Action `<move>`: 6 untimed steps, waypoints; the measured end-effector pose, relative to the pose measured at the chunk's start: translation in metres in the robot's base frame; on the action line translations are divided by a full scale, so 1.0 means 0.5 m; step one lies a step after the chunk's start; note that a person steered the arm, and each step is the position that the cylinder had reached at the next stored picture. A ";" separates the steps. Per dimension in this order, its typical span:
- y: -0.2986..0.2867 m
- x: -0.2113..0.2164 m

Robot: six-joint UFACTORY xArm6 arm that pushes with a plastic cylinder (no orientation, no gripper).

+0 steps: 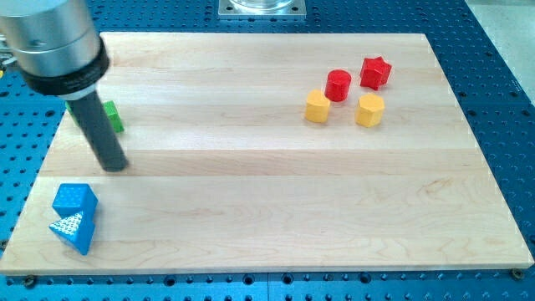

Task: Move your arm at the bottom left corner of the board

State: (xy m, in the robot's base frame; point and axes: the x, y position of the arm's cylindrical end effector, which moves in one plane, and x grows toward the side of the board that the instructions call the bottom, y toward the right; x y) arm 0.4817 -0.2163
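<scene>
Camera view: my tip [115,166] rests above 2 blue blocks [73,217]; green block [113,116], perhaps a cube, half-hidden behind the rod; no claw.

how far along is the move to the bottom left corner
Partly done: my tip is already on the board's left side, just below the green block, which the rod partly hides. In hand: closing on the corner. Left: the last stretch down and left, where two blue blocks sit between my tip and the corner. The red and yellow blocks lie far off at upper right.
</scene>
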 end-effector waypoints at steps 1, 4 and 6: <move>-0.096 0.000; -0.146 0.070; -0.117 0.149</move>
